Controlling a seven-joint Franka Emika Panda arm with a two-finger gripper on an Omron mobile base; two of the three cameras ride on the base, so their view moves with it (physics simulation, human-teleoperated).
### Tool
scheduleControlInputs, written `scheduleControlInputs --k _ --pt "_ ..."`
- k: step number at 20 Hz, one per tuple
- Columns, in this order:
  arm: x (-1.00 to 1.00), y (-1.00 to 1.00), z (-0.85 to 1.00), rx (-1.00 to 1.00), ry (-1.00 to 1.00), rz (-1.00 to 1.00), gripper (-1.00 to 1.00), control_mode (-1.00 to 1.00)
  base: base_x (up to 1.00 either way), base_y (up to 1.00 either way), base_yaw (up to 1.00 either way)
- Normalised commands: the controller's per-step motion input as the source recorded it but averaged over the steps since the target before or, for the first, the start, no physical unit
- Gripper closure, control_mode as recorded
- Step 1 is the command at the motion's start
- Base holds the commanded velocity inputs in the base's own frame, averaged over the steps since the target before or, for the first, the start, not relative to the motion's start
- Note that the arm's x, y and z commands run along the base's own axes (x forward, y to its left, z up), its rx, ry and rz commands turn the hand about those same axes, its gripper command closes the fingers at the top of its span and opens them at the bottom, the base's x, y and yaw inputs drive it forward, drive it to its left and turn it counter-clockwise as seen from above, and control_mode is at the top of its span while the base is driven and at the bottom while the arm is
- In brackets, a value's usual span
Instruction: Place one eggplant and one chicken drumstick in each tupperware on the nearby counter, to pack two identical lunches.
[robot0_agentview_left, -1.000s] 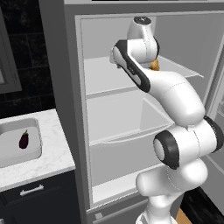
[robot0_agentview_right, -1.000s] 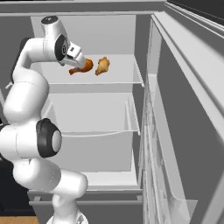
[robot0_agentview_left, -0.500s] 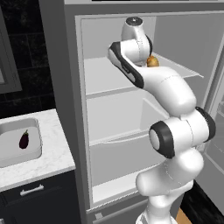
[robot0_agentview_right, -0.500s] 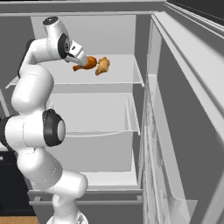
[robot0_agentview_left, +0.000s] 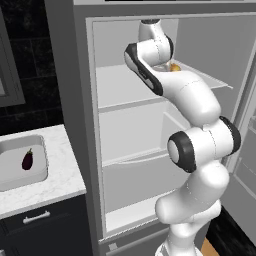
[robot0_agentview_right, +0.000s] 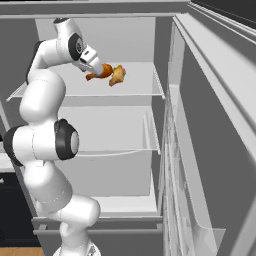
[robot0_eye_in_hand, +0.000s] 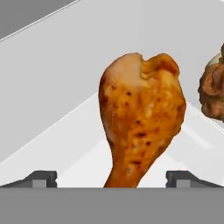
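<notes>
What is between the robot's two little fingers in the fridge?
A chicken drumstick. In the hand view it stands in the gap between the open gripper fingers, on the fridge shelf. Another drumstick lies beside it.

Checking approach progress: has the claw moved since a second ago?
Yes. The claw has pushed deeper along the fridge shelf, closing on the nearer chicken drumstick.
</notes>
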Motion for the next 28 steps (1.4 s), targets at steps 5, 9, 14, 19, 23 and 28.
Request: scheduleControlInputs --k 5,9,14,19,23,28 --pt "0.14 0.0 -0.28 0.0 0.0 -0.12 -1.0 -1.0 0.0 0.0 0.0" --pt "0.35 -0.11 -0.29 0.0 0.0 -0.09 -1.0 -1.0 0.0 0.0 0.0" --pt "0.32 -0.21 -0.18 0.0 0.0 -0.06 -1.0 -1.0 0.0 0.0 0.0" --pt "0.0 -0.27 -0.36 0.0 0.0 -0.03 -1.0 -1.0 0.0 0.0 0.0" --pt "-0.01 0.0 -0.03 0.0 0.07 0.0 1.0 -1.0 0.0 0.0 0.0" --pt "-0.12 0.0 -0.03 0.0 0.04 0.0 1.0 -1.0 0.0 0.0 0.0"
